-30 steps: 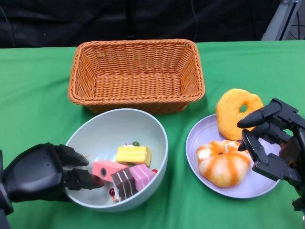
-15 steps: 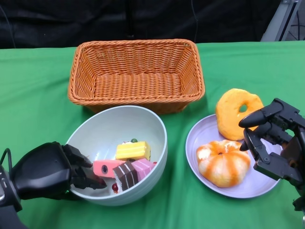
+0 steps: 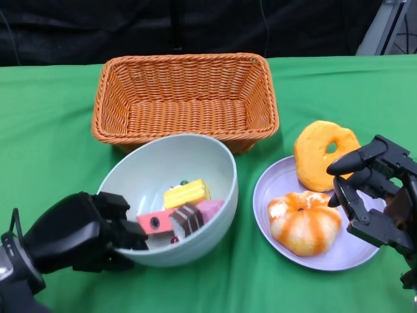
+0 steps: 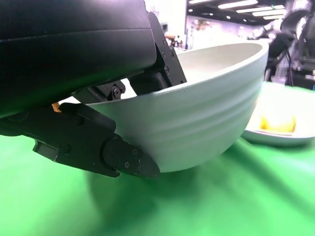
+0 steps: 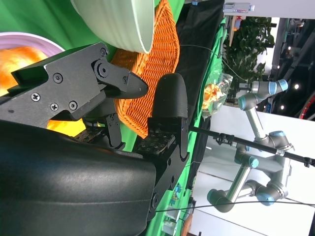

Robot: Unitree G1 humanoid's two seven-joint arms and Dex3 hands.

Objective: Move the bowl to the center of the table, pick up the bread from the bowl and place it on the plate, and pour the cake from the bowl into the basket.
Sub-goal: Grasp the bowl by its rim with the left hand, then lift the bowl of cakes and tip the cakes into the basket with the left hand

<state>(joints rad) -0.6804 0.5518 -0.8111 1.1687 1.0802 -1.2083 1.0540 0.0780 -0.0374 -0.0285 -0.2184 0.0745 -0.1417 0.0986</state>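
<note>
A green cloth covers the table [image 3: 52,130], backed by a black curtain, with robot arms on stands showing beyond the table's edge in the right wrist view. At the centre of the head view, a pale grey-green bowl [image 3: 189,163] with faint ribbed bands on its outer wall is tipped, its near-left rim held by the left hand, an orange wicker basket with woven sides just beyond it. Inside the bowl lie 4 cake pieces: a yellow slice [image 3: 186,193], a pink slice with a dark spot [image 3: 155,222], a brown-and-white layered piece [image 3: 187,220] and a pale pink piece [image 3: 210,210], bunched against the near wall. At 3 o'clock from the bowl a lilac plate [image 3: 267,189] carries a round orange-and-white bread [image 3: 304,222] and, at its far edge, a golden ring-shaped bread [image 3: 324,153]. The left hand [image 3: 81,231] at 7 o'clock grasps the bowl's near rim, fingers clamped inside and outside the wall, as the left wrist view confirms [image 4: 98,142]. The right hand [image 3: 371,192] hangs at 4 o'clock over the plate's right edge, fingers nearly closed and curved, holding nothing, just beside the breads.
</note>
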